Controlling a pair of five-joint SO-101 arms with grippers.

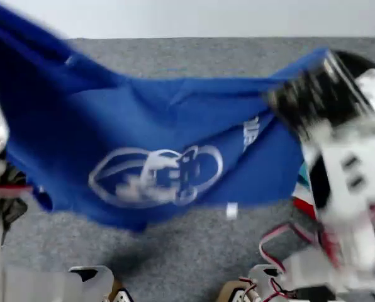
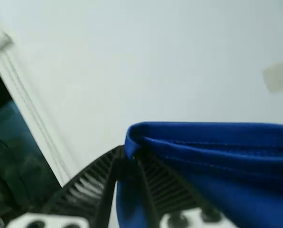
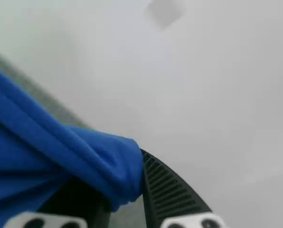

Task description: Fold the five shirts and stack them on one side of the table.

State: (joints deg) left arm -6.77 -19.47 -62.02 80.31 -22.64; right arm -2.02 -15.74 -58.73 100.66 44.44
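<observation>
The grey table shows bare cloth-free surface across its middle, which is probably the space meant for laying a garment flat. Above the table hangs the blue shirt. It is lifted clear of the table top and stretched wide from one side of the table to the other, with its lower hem sagging toward the table's near edge. The likely reason for holding it this way is to let its own weight pull out the creases, so it can be lowered onto the table spread out and ready for a first fold. No fold shows in it yet, so work on this shirt looks to be at its start.

An arm is raised over one side of the table, with an upper corner of the shirt at its end. The left gripper is high above the table and closed on a doubled edge of the shirt, pinching it right at the fingertips. The right gripper is also well above the table and is clamped on a bunched corner, with cloth draped over one finger. Gripping at opposite ends keeps the fabric taut between them.

A white logo on the shirt faces upward over the table's middle. A small white label hangs at the hem. On the table under the raised arm lies a stack of folded shirts, teal, white and red, though only a little of it is visible.
</observation>
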